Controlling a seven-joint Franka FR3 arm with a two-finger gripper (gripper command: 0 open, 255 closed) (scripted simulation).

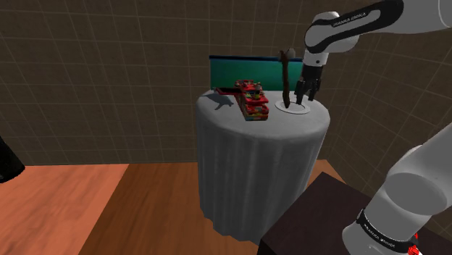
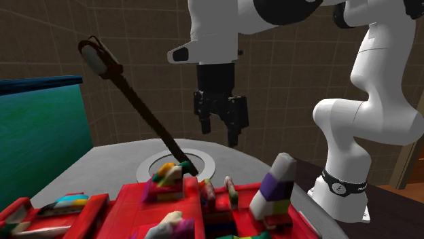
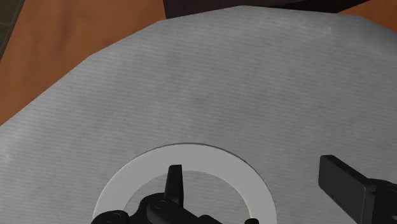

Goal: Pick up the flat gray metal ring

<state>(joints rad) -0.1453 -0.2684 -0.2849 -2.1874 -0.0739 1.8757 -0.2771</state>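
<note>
Ring (image 3: 191,156) lies flat on grey table (image 1: 253,148). Gripper (image 2: 219,134) just above it, fingers spread wide apart, nothing held between them.

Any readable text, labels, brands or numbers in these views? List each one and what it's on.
"FRANKA EMIKA": white lettering, just legible, on the upper dark arm band in the shoulder view.
White lettering on the lower dark arm band: too small to read.
Grey ring and red toy tray: no text that I can make out.
</note>
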